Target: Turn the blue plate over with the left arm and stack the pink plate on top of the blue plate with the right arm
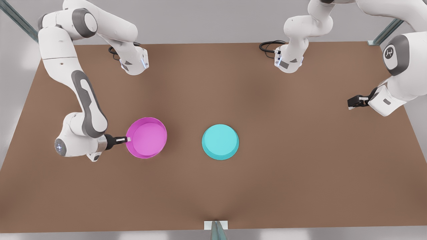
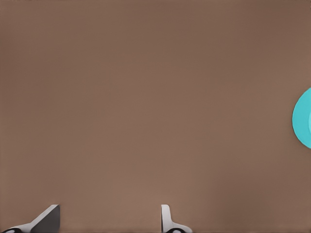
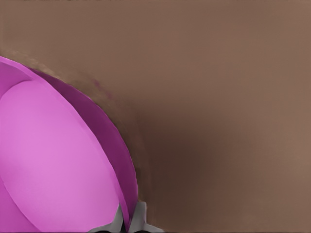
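The pink plate (image 1: 146,137) is open side up at the front view's left. My right gripper (image 1: 127,139) is shut on its rim on the side away from the blue plate. In the right wrist view the fingertips (image 3: 140,213) pinch the pink plate's (image 3: 53,160) wall, and a shadow lies on the table beside it. The blue plate (image 1: 220,141) lies flat at the table's middle and seems to have its flat bottom up. My left gripper (image 1: 355,101) waits open far off at the front view's right, and the left wrist view catches only an edge of the blue plate (image 2: 303,119).
The blue plate rests on a brown table (image 1: 300,173). Both arm bases stand at its far edge, with black cables (image 1: 268,46) beside them. A small white bracket (image 1: 216,225) sits at the near edge. Bare table lies between the two plates.
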Tool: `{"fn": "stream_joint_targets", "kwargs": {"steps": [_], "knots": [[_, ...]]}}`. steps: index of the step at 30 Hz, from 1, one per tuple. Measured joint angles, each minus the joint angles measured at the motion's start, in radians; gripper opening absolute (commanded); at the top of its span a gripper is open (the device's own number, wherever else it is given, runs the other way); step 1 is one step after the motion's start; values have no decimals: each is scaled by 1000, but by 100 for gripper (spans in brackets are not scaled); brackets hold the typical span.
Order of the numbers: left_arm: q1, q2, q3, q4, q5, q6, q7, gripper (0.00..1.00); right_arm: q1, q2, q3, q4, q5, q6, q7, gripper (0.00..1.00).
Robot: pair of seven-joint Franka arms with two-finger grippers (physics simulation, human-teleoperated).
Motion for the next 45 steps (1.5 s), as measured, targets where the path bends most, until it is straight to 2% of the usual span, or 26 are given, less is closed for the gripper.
{"fn": "stream_joint_targets", "kwargs": {"steps": [4, 19, 28, 29, 31, 32, 40, 41, 42, 43, 44, 45], "knots": [[0, -1, 0, 0, 0, 0, 0, 100, 94, 5, 45, -9, 31, 138, 125, 21], [0, -2, 0, 0, 0, -1, -2, 100, 527, 25, 45, -12, 55, 479, 637, 21], [0, -3, -2, 0, 0, -7, -2, 100, 565, 59, 41, 1, 44, 529, 653, 21], [-1, -3, -2, 0, 0, -7, -2, 100, 565, 61, 41, 1, 43, 530, 653, 26], [-1, -3, -2, 0, 0, -7, -2, 100, 563, 75, 40, 1, 36, 555, 649, 90], [-1, -3, -2, 0, 0, -7, -2, 100, 563, 78, 40, 1, 34, 561, 643, 100], [-1, -5, -2, 0, 0, -15, -2, 100, 562, 74, 37, 4, 35, 564, 647, 100], [-1, -6, -2, 0, 0, -15, -2, 100, 559, 55, 39, 12, 22, 504, 648, 100], [-1, -6, -2, 0, 0, -16, -2, 100, 526, -25, 38, 124, -67, 236, 645, 100], [-1, -6, -2, 0, 0, -16, -2, 100, 448, -46, 43, 312, -173, -128, 626, 100], [-1, -6, -2, 0, 0, -16, -2, 100, 382, -48, 43, 485, -262, -415, 556, 100], [0, -6, -2, 0, 0, -16, -2, 100, 340, -162, -1, 516, -335, -513, 447, 100]]}}
